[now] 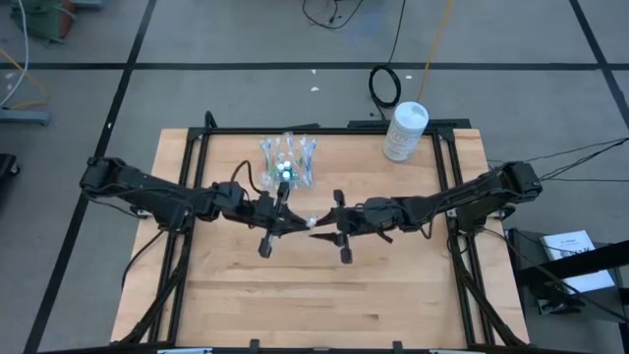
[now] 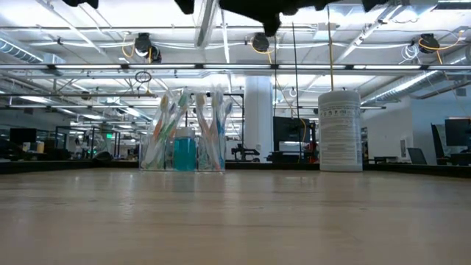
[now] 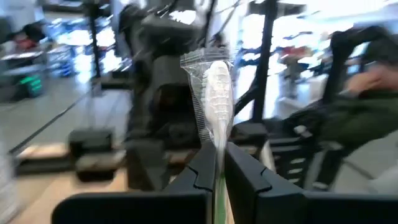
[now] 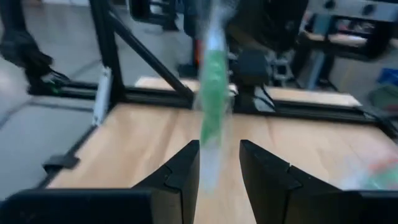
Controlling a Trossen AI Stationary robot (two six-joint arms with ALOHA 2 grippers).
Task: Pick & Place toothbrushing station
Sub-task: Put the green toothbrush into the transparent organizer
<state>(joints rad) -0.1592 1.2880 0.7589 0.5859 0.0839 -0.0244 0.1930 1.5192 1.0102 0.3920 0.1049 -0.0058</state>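
The toothbrushing station (image 1: 288, 162) is a clear plastic holder standing upright on the wooden table at the far centre, with several toothbrushes in it; it also shows in the low view (image 2: 184, 140). My left gripper (image 1: 295, 220) is high above the table's middle, shut on a wrapped toothbrush (image 3: 214, 93) with a white head and green handle. My right gripper (image 1: 324, 222) faces it from the right and is open. Its fingers (image 4: 186, 165) stand on either side of the toothbrush's lower end; I cannot tell whether they touch it. My left gripper pinches the wrapped toothbrush by its green handle (image 3: 217, 186) between its two fingers. The fingers come level from the table's left and lie across the brush. The white head (image 3: 217, 87) sticks up above the fingertips, lifted clear of the table.
A white round lidded tub (image 1: 404, 130) stands at the table's far right, also in the low view (image 2: 339, 131). Black frame rails (image 1: 452, 167) run along the table's edges. Bare wood (image 1: 314, 295) lies toward the near edge.
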